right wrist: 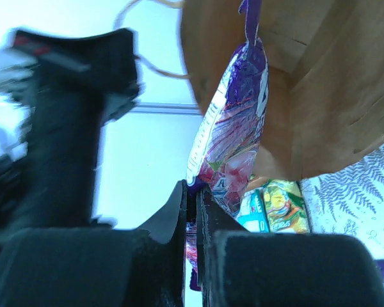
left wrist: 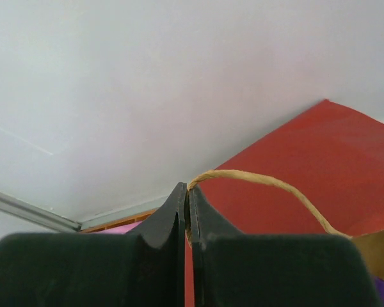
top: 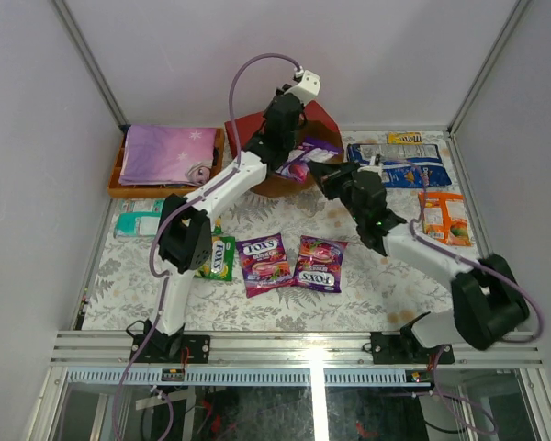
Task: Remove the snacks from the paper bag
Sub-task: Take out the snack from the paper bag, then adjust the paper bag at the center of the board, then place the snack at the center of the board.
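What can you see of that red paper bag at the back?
The paper bag is red outside, brown kraft inside, tipped with its mouth toward the arms at the back, beside an orange tray. The left claw pinches its thin twine loop handle. A purple packet sticks out, pinched by the right claw.

The red paper bag [top: 329, 118] lies open at the far middle, a purple packet [top: 305, 156] pokes out of it, and a blue-white bag [top: 399, 163] lies flat to its right.
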`<state>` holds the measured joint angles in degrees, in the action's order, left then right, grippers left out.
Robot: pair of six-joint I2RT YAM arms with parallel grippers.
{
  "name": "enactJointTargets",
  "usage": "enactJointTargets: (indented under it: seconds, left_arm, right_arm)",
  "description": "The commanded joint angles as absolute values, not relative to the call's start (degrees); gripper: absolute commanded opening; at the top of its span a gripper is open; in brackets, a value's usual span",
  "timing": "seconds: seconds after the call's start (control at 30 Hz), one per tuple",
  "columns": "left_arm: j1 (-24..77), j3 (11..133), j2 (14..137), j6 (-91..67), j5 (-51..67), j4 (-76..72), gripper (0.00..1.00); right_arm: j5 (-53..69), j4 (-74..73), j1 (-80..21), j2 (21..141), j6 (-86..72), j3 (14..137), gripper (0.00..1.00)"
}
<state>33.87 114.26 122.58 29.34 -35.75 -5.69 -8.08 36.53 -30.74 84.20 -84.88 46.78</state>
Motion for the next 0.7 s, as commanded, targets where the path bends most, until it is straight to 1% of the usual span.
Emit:
enactJointTargets:
  seconds: [0.0, 0.1, 0.2, 0.33, 0.43, 0.53, 0.6, 0.67]
  left_arm:
    - [30.85, 118.72, 123.05, 30.49, -37.85, -10.44, 0.00]
    - [29.17, 121.54, 122.60, 28.02, -35.82, -8.55, 0.00]
    - [27.11, 123.62, 121.52, 25.39, -31.42, -7.13, 0.00]
    - [23.34, 129.99, 124.34, 25.16, -26.44, -6.29, 0.00]
    - [20.71, 136.64, 130.01, 25.38, -25.24, -8.69, 0.00]
    - [18.26, 136.01, 132.05, 22.72, -22.68, -15.15, 0.00]
    - [16.97, 136.66, 133.29, 19.94, -21.04, -16.97, 0.00]
    - [16.24, 139.91, 135.38, 18.04, -20.04, -17.77, 0.00]
  right_arm:
    - [-11.35, 23.72, -31.20, 70.78, -75.48, 47.97, 0.00]
    - [-14.74, 15.77, -31.07, 62.41, -65.64, 45.66, 0.00]
    - [-15.59, 9.05, -30.94, 54.18, -54.78, 43.03, 0.00]
    - [-15.98, -1.62, -30.94, 46.77, -47.92, 40.30, 0.00]
    - [-15.93, -7.48, -30.94, 45.32, -46.68, 38.53, 0.00]
    - [-17.60, -13.17, -30.94, 45.87, -48.12, 37.14, 0.00]
    - [-17.65, -14.05, -30.98, 45.82, -49.03, 35.54, 0.00]
    - [-17.39, -12.22, -30.95, 45.53, -49.01, 33.54, 0.00]
